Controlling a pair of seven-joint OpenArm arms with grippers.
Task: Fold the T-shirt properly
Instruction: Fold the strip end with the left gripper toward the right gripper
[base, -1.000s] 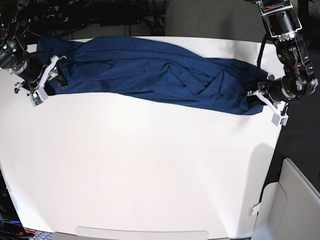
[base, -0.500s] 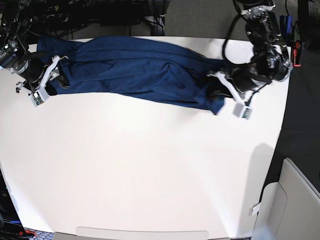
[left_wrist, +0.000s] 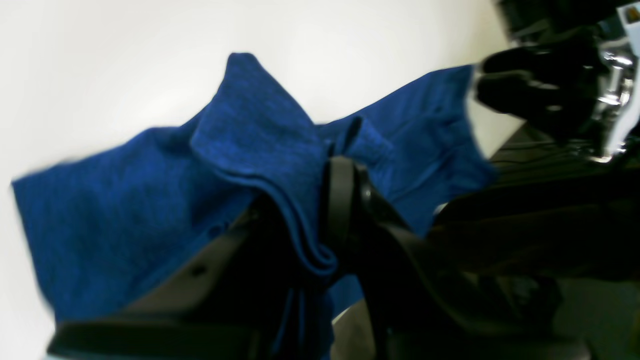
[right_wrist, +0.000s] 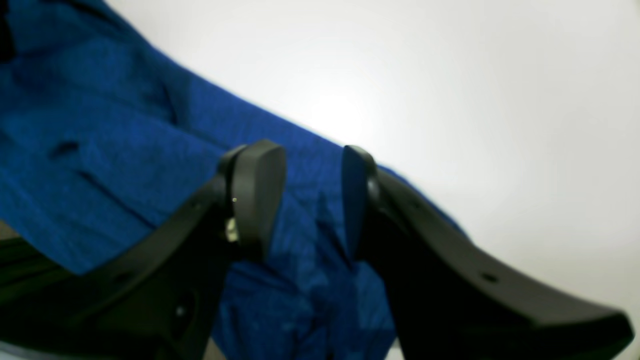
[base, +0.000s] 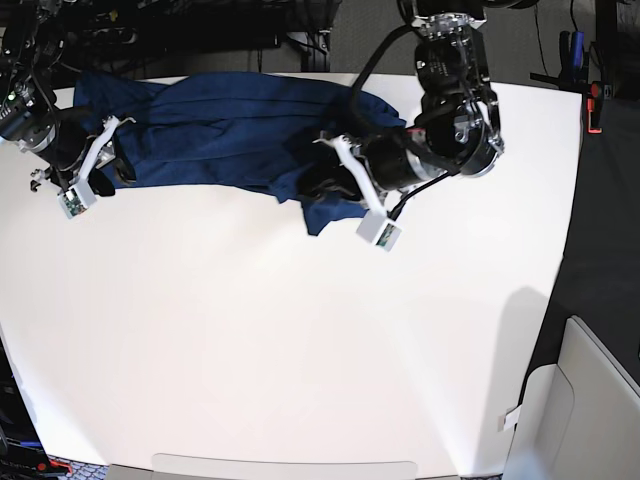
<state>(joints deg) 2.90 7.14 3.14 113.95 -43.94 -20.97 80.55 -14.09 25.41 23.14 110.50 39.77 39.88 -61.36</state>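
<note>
T-shirt (base: 230, 135) bunched along the white table's (base: 300, 350) far edge.
Left gripper (base: 335, 180) pinches its folded end mid-table; right gripper (base: 95, 160) straddles the other end, jaws parted, gripping nothing.

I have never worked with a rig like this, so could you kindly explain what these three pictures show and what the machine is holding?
This is a robot with two arms at a white table. One picture looks down from overhead; the other two come from cameras on each wrist, looking past that arm's black fingers. The only thing on the table is a dark blue T-shirt, lying bunched along the far edge. The left gripper, on the overhead picture's right, is shut on a fold of the cloth, with that end carried toward the middle. The right gripper, at the other end, has its fingers apart over the cloth and grips nothing.
</note>
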